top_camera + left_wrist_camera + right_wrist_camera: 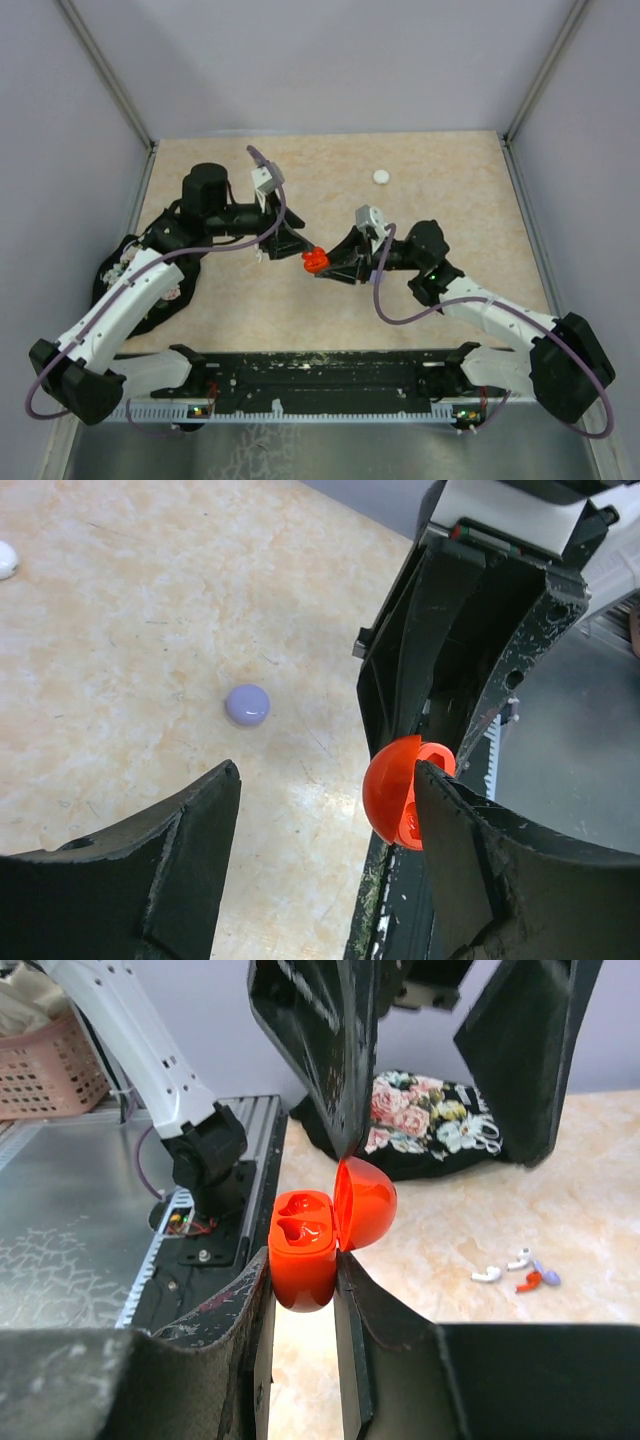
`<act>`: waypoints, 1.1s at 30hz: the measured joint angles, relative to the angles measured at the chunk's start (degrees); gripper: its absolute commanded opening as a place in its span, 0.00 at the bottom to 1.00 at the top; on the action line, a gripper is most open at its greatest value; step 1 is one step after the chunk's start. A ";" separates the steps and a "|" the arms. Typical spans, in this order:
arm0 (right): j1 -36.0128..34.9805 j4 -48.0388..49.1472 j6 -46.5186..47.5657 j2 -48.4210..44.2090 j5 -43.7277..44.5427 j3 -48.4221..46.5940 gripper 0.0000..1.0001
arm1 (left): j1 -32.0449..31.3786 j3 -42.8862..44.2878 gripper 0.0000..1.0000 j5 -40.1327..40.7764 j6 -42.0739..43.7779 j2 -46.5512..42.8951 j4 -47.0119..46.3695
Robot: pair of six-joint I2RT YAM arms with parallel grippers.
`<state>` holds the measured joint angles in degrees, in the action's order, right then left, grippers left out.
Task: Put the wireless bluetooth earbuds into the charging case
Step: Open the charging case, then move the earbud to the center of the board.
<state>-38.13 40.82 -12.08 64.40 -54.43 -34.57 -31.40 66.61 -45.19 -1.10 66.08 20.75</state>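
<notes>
My right gripper (320, 266) is shut on the base of a red charging case (314, 261) and holds it upright above the table. In the right wrist view the case (303, 1250) has its lid (366, 1203) swung open and both sockets are empty. My left gripper (325, 780) is open, and one finger (480, 860) rests against the open case (392, 792). Several tiny earbuds, white (486, 1274), red (529, 1281) and lilac (548, 1277), lie loose on the table. They are hidden in the top view.
A lilac round case (247, 705) lies on the table beyond my left gripper. A white round case (381, 176) lies at the back. A dark floral pouch (430, 1120) sits at the table's left edge. The metal rail (320, 375) runs along the front.
</notes>
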 measured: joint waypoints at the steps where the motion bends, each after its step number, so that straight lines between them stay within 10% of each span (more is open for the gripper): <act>1: 0.00 -0.11 0.07 0.00 0.39 0.28 0.00 | 0.20 0.00 0.76 0.37 -0.15 -0.04 -0.33; 18: 0.00 -1.60 5.05 -2.78 18.01 9.09 0.00 | 6.23 -6.10 0.72 24.85 -7.63 0.39 -2.14; 33: 0.00 -1.49 6.99 -3.23 22.62 10.60 0.00 | 22.12 -3.93 0.68 34.60 -10.97 20.09 -3.23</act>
<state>-38.13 39.33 -5.08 61.17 -31.81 -23.97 -9.28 62.67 -10.59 -12.08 86.17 17.52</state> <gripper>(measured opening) 0.255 0.693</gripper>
